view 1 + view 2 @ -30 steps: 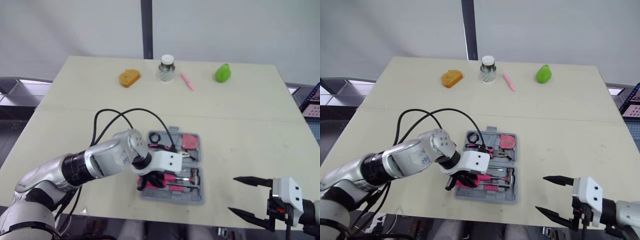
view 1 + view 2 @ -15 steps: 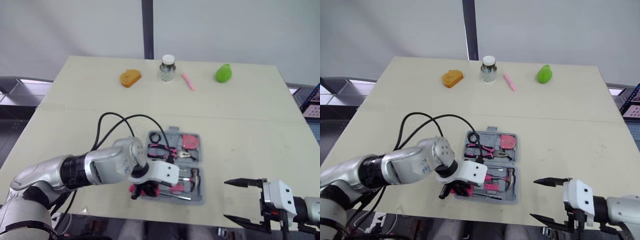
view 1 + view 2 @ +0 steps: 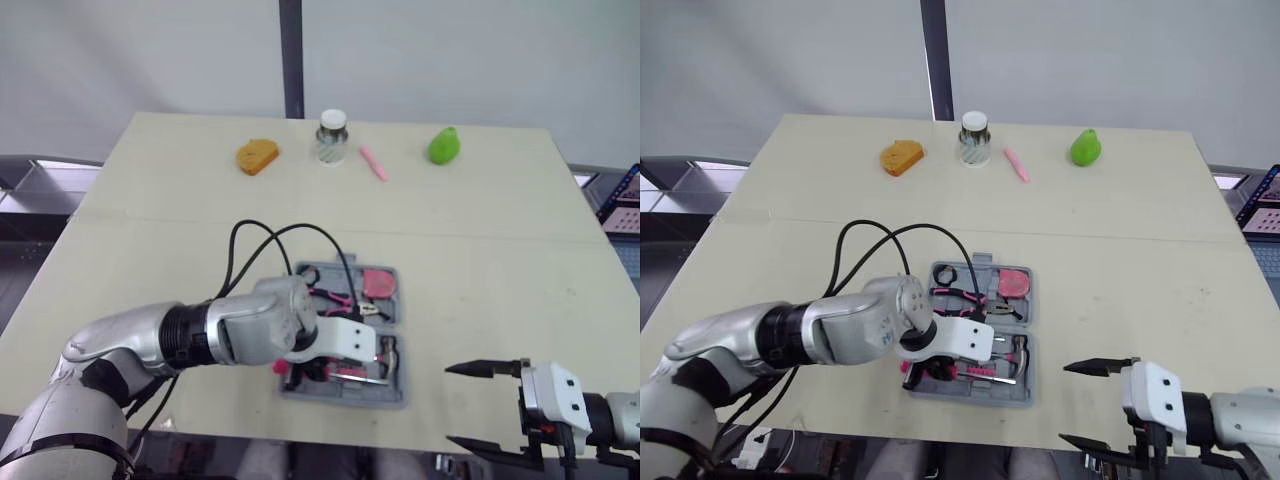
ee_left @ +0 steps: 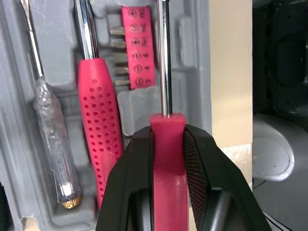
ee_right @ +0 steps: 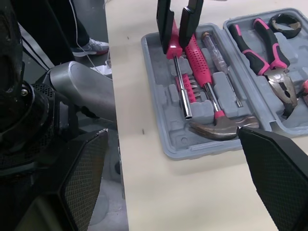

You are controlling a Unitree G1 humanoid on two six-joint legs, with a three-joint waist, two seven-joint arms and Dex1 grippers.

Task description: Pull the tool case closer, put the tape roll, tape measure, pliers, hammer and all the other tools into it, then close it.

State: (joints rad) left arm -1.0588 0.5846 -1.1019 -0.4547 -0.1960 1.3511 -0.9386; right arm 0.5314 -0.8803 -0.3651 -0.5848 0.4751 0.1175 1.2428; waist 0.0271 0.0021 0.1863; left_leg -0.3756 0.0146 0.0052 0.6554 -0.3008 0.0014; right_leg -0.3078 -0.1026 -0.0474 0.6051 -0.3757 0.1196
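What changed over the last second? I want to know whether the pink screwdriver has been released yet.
The left gripper, still shut on the pink screwdriver, drew back to the near left corner of the tool case, then swung to the right over its front row. Nothing has been released yet. The right gripper stayed open beside the case, and the case itself did not move.

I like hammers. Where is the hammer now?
The hammer lies in the open case, in the half nearer the robot, its head toward the robot's right. It is right beside the pink screwdriver held by the left gripper.
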